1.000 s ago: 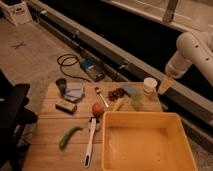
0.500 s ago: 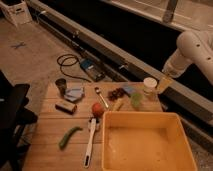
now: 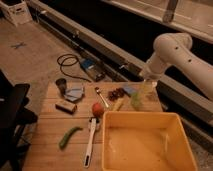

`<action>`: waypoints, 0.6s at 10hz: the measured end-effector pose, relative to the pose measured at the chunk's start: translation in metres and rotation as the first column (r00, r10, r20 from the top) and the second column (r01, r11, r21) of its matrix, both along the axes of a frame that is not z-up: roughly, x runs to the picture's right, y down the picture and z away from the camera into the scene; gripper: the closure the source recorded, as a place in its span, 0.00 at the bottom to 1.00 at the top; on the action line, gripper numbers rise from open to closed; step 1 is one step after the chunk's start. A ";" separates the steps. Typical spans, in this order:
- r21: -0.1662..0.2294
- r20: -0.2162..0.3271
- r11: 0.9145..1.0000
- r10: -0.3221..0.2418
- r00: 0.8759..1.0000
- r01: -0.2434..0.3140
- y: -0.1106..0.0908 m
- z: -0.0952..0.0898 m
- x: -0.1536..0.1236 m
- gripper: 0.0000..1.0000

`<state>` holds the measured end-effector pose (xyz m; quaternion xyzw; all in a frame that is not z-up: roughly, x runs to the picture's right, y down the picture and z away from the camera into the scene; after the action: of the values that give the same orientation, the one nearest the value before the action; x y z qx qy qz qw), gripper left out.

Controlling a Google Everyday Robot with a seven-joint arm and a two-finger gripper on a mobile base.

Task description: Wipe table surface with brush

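Above the table surface's (image 3: pixel 50 131) far edge, the gripper (image 3: pixel 148 86) hangs open, empty — best grasp the brush (image 3: pixel 90 140) mid-handle, jaws crosswise.

A grey concrete floor (image 3: pixel 35 60) lies dimly lit. A black cable (image 3: pixel 59 61) coils on it; a white box (image 3: pixel 17 11) stands beyond.

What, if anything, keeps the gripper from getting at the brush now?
Probably yes. The gripper hovers over the table's far edge; the brush lies uncovered beside the tub, free from above. Only the tub wall and a red fruit crowd it.
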<state>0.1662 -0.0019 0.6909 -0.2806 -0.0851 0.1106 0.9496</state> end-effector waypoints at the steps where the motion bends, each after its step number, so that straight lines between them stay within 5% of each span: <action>1: 0.005 0.043 0.997 -0.079 0.996 0.079 0.014 -0.006 -0.024 0.20; 2: 0.016 0.073 0.990 -0.144 0.987 0.143 0.027 -0.012 -0.040 0.20; 3: 0.046 0.113 0.968 -0.252 0.961 0.248 0.045 -0.020 -0.055 0.20; 5: 0.086 0.159 0.927 -0.374 0.914 0.365 0.063 -0.031 -0.068 0.20; 6: 0.094 0.164 0.920 -0.392 0.905 0.381 0.065 -0.032 -0.070 0.20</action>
<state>0.0966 0.0629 0.6590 -0.2722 -0.1162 -0.1079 0.9491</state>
